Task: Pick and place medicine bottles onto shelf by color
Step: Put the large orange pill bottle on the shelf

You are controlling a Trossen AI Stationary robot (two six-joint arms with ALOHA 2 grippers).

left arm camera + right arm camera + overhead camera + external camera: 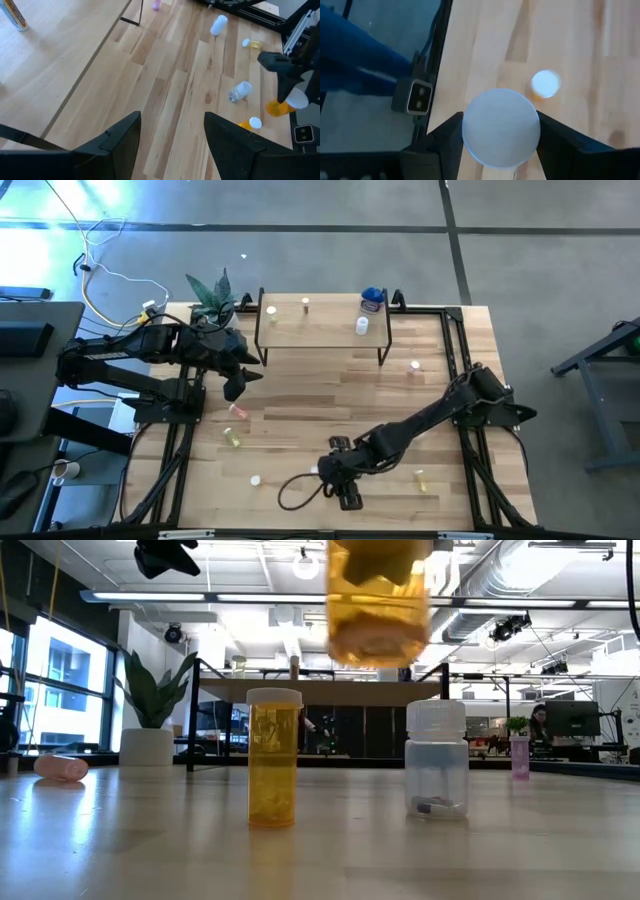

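My right gripper [338,478] hangs over the table's near middle, shut on an amber medicine bottle [379,602] with a white cap, lifted above the tabletop. Below it stand another amber bottle [273,770] and a clear white-capped bottle [436,762]. The shelf [320,330] stands at the far middle and carries a blue bottle [372,300] and a few small pale ones. My left gripper [172,135] waits open in the air at the left, near the plant, touching nothing. My right gripper pinches the amber bottle at its white-capped top end [501,127] between the two fingers, one on each side. The fingers come slanting down from the table's right. The bottle hangs below them, roughly upright and clear of the table.
A pink bottle [238,410], a yellow one [232,438] and a white one [256,479] lie on the left half of the table. Further small bottles sit at the right [415,365] and near right [420,477]. A potted plant [212,298] stands at the shelf's left.
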